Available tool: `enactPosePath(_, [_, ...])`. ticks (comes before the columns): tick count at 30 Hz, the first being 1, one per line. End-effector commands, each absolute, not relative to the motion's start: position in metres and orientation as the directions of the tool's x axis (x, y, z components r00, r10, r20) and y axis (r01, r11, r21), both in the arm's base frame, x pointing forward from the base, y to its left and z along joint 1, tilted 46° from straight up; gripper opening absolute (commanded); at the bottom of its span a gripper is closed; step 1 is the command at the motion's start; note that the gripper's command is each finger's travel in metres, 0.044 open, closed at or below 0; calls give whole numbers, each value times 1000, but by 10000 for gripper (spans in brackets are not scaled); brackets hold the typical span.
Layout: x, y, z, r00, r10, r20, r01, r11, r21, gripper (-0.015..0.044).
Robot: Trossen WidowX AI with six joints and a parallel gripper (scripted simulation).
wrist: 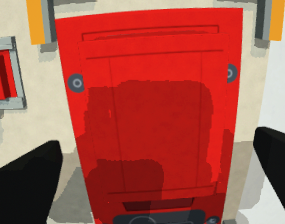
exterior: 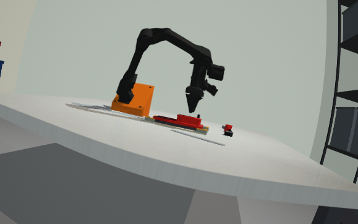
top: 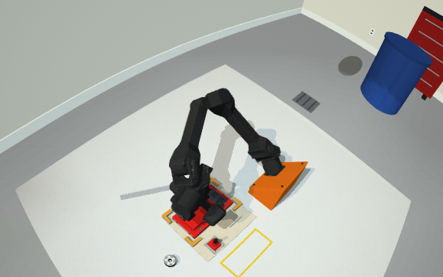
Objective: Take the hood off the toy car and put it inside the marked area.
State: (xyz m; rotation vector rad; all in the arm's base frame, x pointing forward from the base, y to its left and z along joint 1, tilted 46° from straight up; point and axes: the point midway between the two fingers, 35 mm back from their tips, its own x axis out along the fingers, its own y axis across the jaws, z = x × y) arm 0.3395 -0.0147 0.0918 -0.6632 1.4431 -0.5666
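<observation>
The red toy car (top: 228, 202) (exterior: 166, 119) (wrist: 69, 52) sits on a beige board between orange corner brackets. Its hood (exterior: 188, 120) (wrist: 153, 125) is the raised red panel, lying on the car's body; my arm partly covers the car in the top view. My gripper (exterior: 191, 111) (wrist: 159, 143) is open and empty. It points down just above the hood, with one finger out to each side of the car in the wrist view. Its fingertips are hidden in the top view. The marked area (top: 238, 246) is a yellow outline beside the board, with nothing in it.
The beige board (top: 229, 231) also bears a small red part (top: 214, 245) with a black knob. A silver wheel (top: 170, 259) lies off the board. A grey strip (top: 144, 192) (exterior: 198, 137) lies to the left of my arm in the top view. An orange block (top: 281, 185) (exterior: 142, 94) stands at my arm's base.
</observation>
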Motion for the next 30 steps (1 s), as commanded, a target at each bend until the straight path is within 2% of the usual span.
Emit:
enactPosePath(1, [337, -19, 88, 52, -715, -697, -49, 695, -717, 440])
enactPosePath(30, [337, -31, 78, 52, -716, -696, -48, 694, -718, 440])
